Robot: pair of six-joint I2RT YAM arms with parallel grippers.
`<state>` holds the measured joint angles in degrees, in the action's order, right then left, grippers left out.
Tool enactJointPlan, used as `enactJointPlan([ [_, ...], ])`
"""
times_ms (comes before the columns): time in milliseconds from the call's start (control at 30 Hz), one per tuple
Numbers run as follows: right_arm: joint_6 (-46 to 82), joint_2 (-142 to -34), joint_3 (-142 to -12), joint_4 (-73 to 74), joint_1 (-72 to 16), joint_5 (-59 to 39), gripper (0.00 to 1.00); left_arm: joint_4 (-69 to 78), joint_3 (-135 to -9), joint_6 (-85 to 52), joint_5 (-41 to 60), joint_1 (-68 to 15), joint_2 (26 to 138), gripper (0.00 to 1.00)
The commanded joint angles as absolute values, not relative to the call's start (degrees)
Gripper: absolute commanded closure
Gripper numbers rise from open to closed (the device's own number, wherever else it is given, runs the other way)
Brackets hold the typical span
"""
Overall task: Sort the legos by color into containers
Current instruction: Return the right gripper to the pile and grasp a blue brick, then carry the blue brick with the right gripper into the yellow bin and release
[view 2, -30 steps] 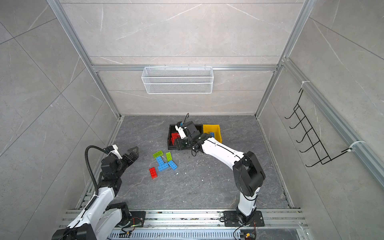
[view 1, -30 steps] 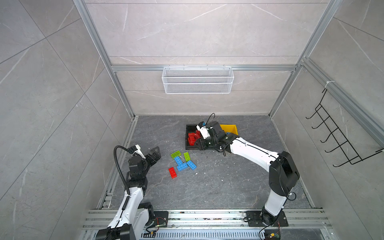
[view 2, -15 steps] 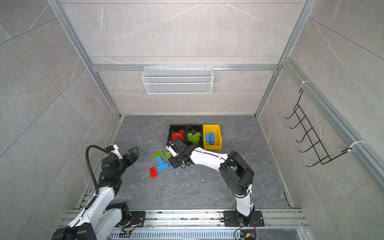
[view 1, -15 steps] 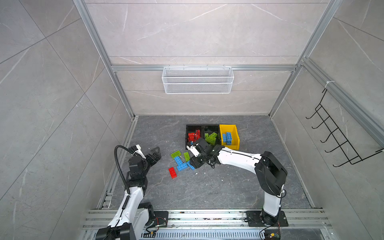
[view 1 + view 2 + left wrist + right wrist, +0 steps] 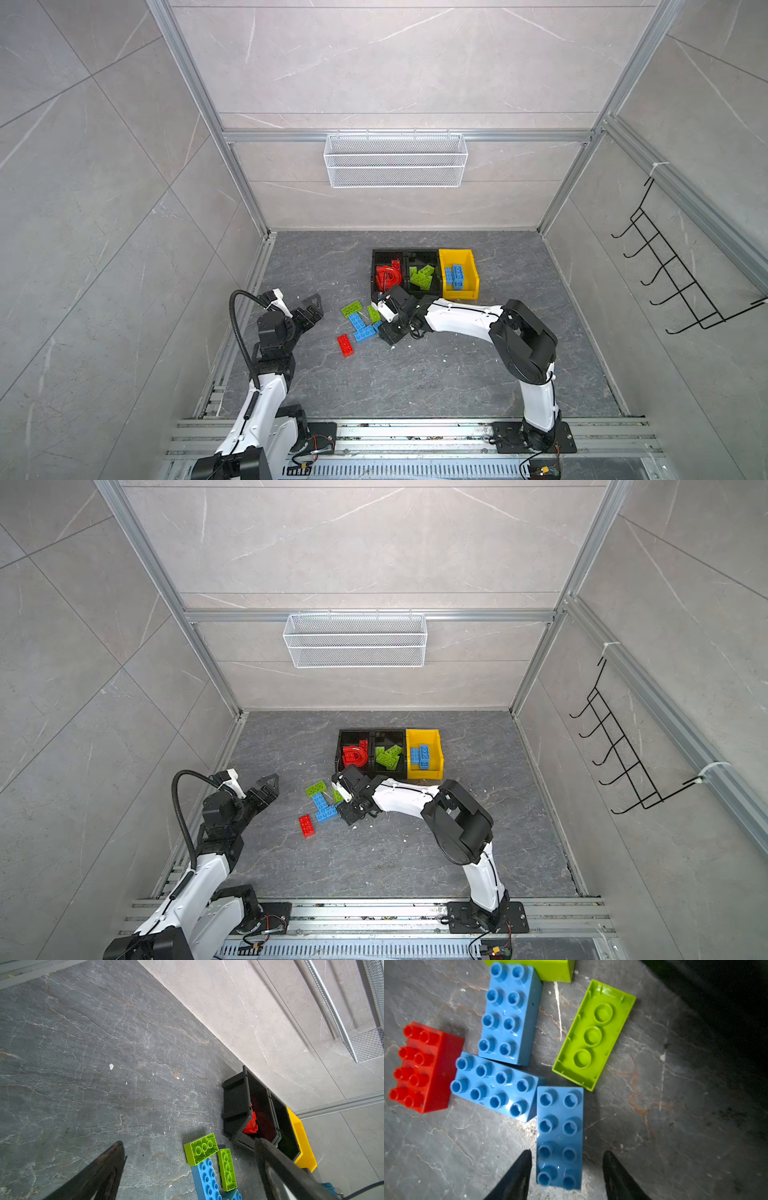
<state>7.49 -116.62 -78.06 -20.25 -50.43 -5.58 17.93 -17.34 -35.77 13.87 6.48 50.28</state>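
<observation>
Swung back from the containers (image 5: 422, 250), my right gripper (image 5: 565, 1153) straddles 1 blue brick (image 5: 559, 1124) on the floor (image 5: 664, 1126), jaws spread (left gripper (image 5: 316, 306) likewise, idle); an off-centre close could skid it into its blue neighbour (image 5: 494, 1084).

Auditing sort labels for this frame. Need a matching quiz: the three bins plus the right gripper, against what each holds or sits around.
Things:
1. yellow bin
2. middle black bin
3. end black bin
4. right gripper

States:
A. holds red legos
B. jaws apart, either side of a blue brick
C. holds blue legos
D. holds green legos

Pairs: 1-C, 2-D, 3-A, 4-B
</observation>
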Motion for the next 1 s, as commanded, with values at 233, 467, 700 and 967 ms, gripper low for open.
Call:
enactJointPlan([
  [233, 7.24, -118.82, -81.67, -24.26, -51.15, -2.21, 0.66, 18.63, -19.43, -35.07, 15.24, 6.61, 50.35, 0.00],
  [467, 8.32, -112.33, -76.90, -22.46, -50.42, -2.53, 0.78, 19.17, -19.58, -35.34, 16.58, 6.61, 50.36, 0.00],
  [700, 10.33, -101.94, -69.82, -18.73, -42.59, -11.00, 0.81, 20.66, -19.61, -34.98, 17.93, 6.17, 51.68, 0.00],
  [967, 10.20, -92.59, -63.96, -16.04, -26.38, -14.12, 0.82, 20.97, -19.19, -34.72, 17.79, 5.82, 50.98, 0.00],
])
